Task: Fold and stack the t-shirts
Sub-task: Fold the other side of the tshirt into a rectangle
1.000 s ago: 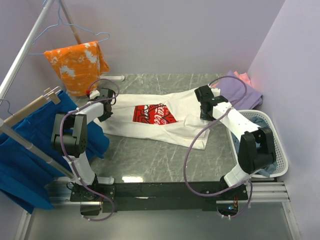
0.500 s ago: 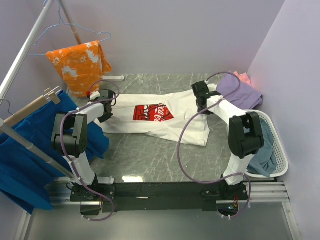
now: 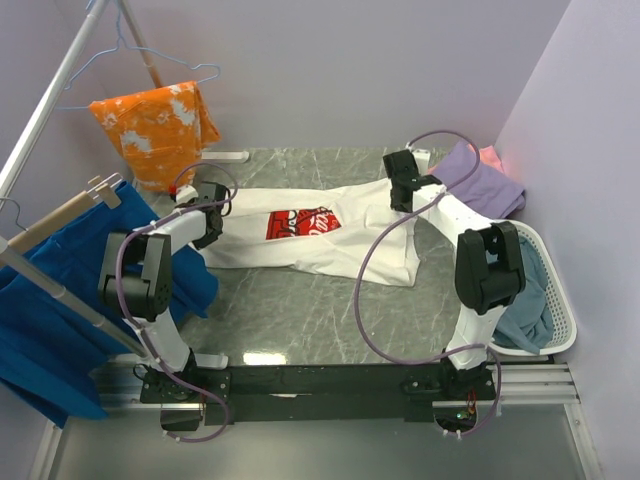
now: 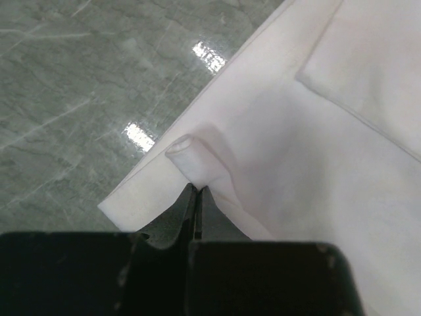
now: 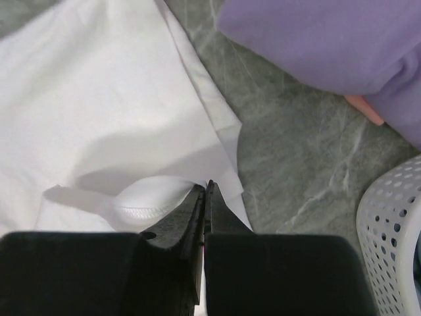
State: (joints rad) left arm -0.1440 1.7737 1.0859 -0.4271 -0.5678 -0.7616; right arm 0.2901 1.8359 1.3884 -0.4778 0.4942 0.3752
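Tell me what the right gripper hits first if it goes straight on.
The right gripper is shut on the white t-shirt, so that cloth comes first. Past it, probably the marble table, then the purple t-shirt; depth is unclear.

Overhead looks down; wrist cameras (close) share white t-shirt (image 3: 290, 250).

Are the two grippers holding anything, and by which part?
Both hold the white t-shirt. The left gripper pinches a raised fold beside the cloth's edge at one end, and the right gripper does the same at the opposite end.
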